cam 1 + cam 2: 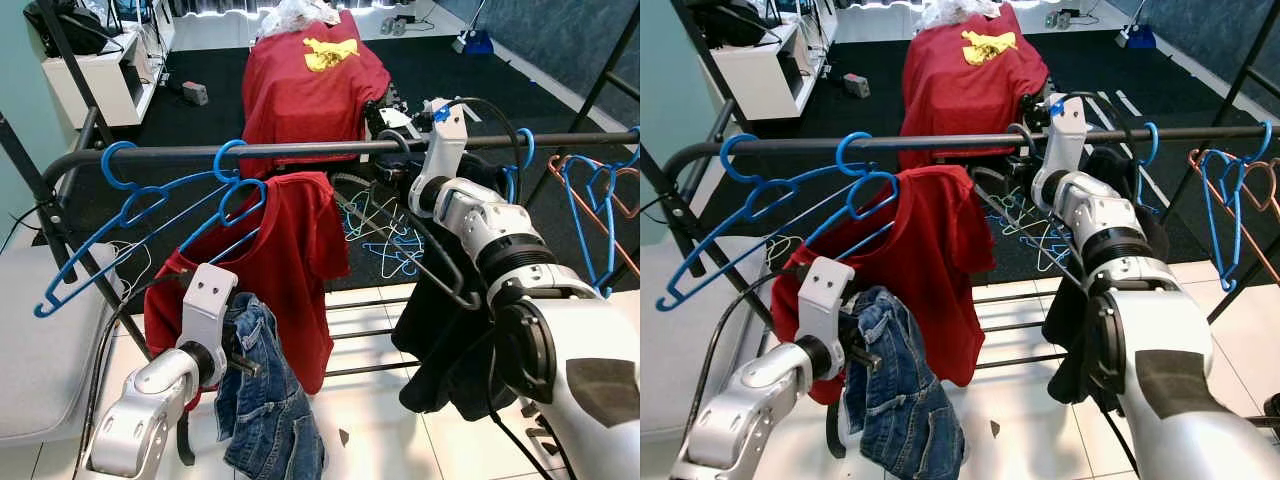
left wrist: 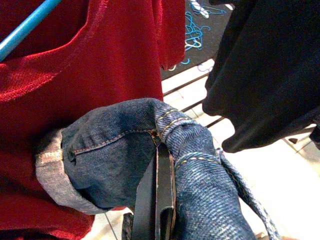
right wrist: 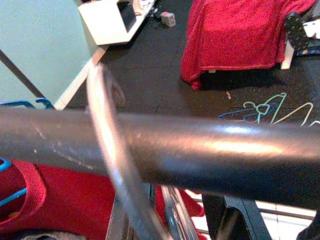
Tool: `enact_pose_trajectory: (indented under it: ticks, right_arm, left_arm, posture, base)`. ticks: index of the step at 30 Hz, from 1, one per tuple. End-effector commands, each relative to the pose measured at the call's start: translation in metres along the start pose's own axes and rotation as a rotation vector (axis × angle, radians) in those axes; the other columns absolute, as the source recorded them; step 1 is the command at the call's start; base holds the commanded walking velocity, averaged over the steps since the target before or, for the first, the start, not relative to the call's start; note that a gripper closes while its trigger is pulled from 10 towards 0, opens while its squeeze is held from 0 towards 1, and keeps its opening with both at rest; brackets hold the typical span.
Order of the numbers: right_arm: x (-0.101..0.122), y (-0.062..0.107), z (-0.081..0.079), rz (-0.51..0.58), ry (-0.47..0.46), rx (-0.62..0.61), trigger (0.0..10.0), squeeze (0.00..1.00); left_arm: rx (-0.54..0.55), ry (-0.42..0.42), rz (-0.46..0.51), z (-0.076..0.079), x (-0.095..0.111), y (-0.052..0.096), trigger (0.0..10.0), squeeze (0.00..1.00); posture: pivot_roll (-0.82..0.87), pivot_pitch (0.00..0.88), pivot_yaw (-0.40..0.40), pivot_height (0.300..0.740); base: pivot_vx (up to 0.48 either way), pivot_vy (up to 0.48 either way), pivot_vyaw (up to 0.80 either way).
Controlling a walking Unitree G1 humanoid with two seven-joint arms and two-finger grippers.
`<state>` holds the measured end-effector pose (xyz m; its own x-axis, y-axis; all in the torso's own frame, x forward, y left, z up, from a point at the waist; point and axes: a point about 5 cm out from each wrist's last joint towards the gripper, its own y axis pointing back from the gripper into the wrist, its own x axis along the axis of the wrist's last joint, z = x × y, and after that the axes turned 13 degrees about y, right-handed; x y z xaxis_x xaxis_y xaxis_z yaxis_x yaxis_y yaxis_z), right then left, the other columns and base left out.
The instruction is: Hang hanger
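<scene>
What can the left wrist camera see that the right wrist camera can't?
The left wrist view gives a close look at the blue jeans pinched between the left gripper fingers, with a black garment hanging beside them. The right wrist view instead looks along the dark rack rail, with a silvery hanger hook curving over it and a white cabinet beyond. Both share the red shirt and the loose hangers on the floor.

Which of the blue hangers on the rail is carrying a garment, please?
The second blue hanger from the rail's left end carries the red T-shirt. The leftmost blue hanger and the blue hanger at the right end hang bare.
</scene>
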<state>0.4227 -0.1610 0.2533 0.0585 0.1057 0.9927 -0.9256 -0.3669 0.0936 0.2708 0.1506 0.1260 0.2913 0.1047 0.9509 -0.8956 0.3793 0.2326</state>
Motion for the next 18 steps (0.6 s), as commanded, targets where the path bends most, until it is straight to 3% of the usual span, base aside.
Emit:
enact_pose_trajectory:
  ticks: [1,7,8,10,11,12,15,18]
  right_arm:
    - [0.003,0.001,0.003,0.022,0.001,-0.010,10.0,0.00]
    - [0.001,0.002,0.003,0.023,0.027,-0.008,10.0,0.00]
    - [-0.003,0.002,0.001,0.020,0.084,0.002,10.0,0.00]
    - [-0.003,0.002,0.001,0.020,0.084,0.002,10.0,0.00]
    - [-0.009,0.003,-0.002,0.020,0.140,0.003,10.0,0.00]
    - [-0.009,0.003,-0.002,0.020,0.140,0.003,10.0,0.00]
    - [-0.020,0.008,-0.006,0.024,0.197,-0.048,10.0,0.00]
    - [-0.022,0.017,-0.001,0.046,0.191,-0.127,10.0,0.00]
  left_arm:
    - [0.013,0.005,0.031,0.000,0.002,0.002,10.0,0.00]
    - [0.020,0.017,0.039,0.000,0.002,0.002,10.0,0.00]
    - [0.024,0.022,0.043,0.001,0.000,0.002,10.0,0.00]
    - [0.024,0.022,0.043,0.001,0.000,0.002,10.0,0.00]
    - [0.060,0.021,0.065,0.000,0.002,0.000,10.0,0.00]
    - [0.060,0.021,0.065,0.000,0.002,0.000,10.0,0.00]
    - [0.142,0.028,0.128,-0.006,0.007,-0.003,10.0,0.00]
    - [0.167,0.040,0.157,-0.007,0.008,-0.002,10.0,0.00]
  posture:
    - [0.00,0.055,-0.024,0.740]
    - [0.00,0.045,-0.026,0.740]
    - [0.02,0.021,-0.018,0.740]
    - [0.02,0.021,-0.018,0.740]
    - [0.05,0.008,-0.014,0.740]
    - [0.05,0.008,-0.014,0.740]
    - [0.05,0.000,-0.013,0.740]
    - [0.06,0.000,-0.024,0.740]
  base:
    - [0.000,0.000,0.00]
    - [0.000,0.000,0.00]
    - [0.000,0.000,0.00]
    - [0.000,0.000,0.00]
    - [0.000,0.000,0.00]
    - [0.000,0.000,0.00]
    - [0.000,0.000,0.00]
    - [0.000,0.000,0.00]
